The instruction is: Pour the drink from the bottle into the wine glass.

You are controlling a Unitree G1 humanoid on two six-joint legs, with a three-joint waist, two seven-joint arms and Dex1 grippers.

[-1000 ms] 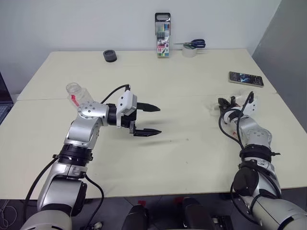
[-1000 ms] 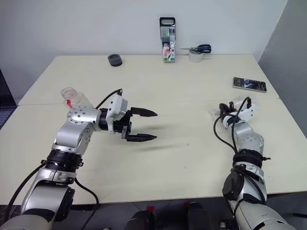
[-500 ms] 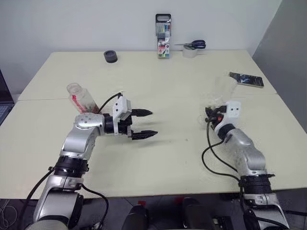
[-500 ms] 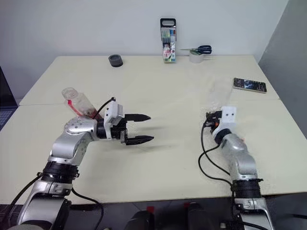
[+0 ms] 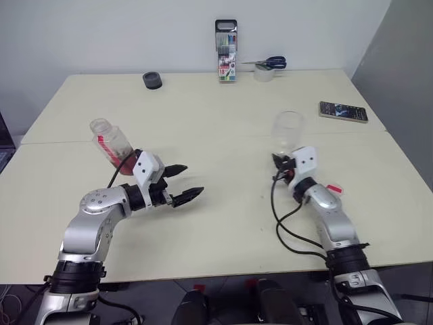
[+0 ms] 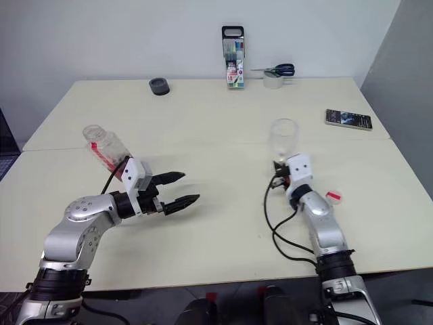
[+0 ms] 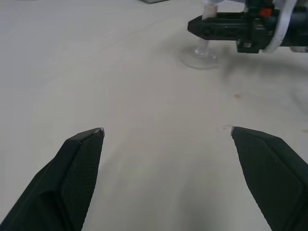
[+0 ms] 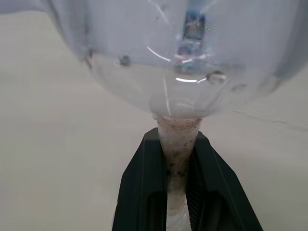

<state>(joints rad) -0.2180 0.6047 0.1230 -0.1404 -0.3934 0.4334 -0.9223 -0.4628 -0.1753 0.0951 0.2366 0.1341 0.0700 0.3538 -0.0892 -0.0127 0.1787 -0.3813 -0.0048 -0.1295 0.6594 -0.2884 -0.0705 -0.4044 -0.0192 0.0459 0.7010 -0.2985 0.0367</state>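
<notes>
R gripper (image 8: pixel 177 159) is clamping the stem of the wine glass (image 5: pixel 287 130), fingers (image 8: pixel 139 192) pinching it from both sides just under the bowl. Glass is standing upright w/ its foot down on the table (image 5: pixel 223 108), right of centre, between the middle and the right edge; bowl is looking empty. L gripper (image 5: pixel 179 183) is hanging wide open w/ nothing in it, jaws spread apart, pointing across the table toward the glass, hovering low over the front-left part. Bottle (image 5: pixel 111 143) is standing upright just behind the L arm, near the left edge, no cap on it; the drink (image 5: pixel 125 164) is showing reddish at its lower end. Bottle and glass are well apart.

Along the far edge: marker pack (image 5: pixel 226 60) standing upright at the middle, tape roll (image 5: pixel 263 73) w/ scissors (image 5: pixel 269 63) lying on top just right of it, small black round thing (image 5: pixel 153 80) left of it. Phone (image 5: pixel 344 112) is lying flat near the right edge. Small red-white bit (image 6: pixel 333 196) is lying by the R forearm.
</notes>
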